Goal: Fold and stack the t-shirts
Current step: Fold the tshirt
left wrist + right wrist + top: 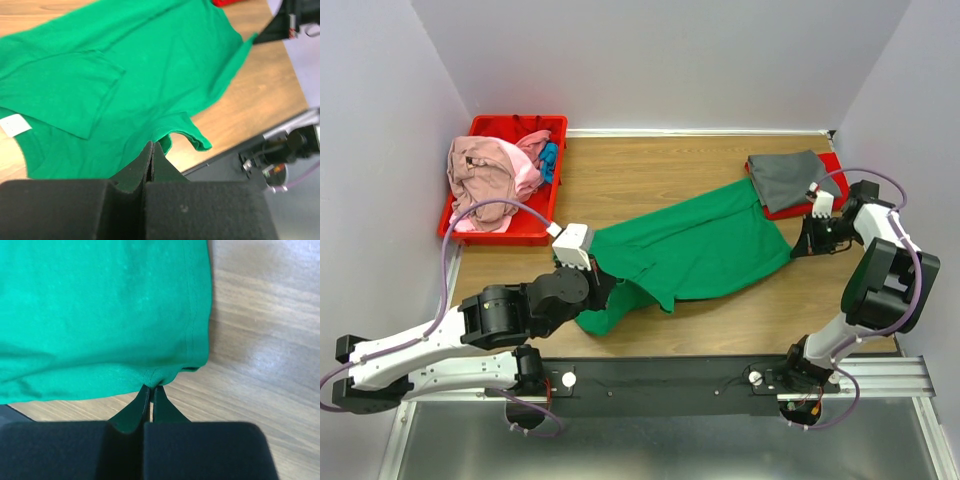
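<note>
Left gripper (151, 150) is closed tight, pinching an edge of the green t-shirt (700, 245); right gripper (151, 390) is likewise closed on its hem corner. It lies stretched between them across the wooden table (650, 175).

We see our right gripper (151, 389) pinched tight on the hemmed corner of the green t-shirt (100, 310), over the wooden table (265, 340)

Bright, even light, soft shadows
Pale glare on the wooden table (260, 355) (right wrist view); the wrist-camera foregrounds are blurred and dark.
</note>
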{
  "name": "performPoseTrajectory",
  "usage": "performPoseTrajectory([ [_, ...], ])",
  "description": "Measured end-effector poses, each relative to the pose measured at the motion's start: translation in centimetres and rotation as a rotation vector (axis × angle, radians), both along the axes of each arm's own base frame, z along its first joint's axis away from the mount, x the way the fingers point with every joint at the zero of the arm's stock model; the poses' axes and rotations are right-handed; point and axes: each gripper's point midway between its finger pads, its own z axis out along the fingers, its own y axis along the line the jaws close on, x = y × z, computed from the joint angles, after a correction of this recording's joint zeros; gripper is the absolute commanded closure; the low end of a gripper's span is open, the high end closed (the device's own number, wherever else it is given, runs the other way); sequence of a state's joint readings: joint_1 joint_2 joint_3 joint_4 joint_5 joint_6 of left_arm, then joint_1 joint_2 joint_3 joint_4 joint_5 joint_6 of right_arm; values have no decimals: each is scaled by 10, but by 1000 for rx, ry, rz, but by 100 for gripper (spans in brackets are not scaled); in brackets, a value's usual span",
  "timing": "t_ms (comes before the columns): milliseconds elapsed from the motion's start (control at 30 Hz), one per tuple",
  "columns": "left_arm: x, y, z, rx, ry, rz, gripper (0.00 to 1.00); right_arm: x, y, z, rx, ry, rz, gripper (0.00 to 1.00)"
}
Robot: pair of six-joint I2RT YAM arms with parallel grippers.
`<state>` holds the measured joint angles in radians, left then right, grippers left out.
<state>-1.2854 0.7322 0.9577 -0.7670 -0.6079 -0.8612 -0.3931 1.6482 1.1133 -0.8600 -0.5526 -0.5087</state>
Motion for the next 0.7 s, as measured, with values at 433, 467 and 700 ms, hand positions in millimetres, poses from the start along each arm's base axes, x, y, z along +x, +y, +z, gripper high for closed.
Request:
performPoseTrajectory([
  [433,33,16,-7,46,-25,124,100,23,11,2,96,-8,-1,99],
  [467,35,18,-9,54,-27,130,100,25,11,2,101,-8,-1,99],
  [700,60,23,-29,109,-32,152,100,32,11,-1,119,2,-12,99],
])
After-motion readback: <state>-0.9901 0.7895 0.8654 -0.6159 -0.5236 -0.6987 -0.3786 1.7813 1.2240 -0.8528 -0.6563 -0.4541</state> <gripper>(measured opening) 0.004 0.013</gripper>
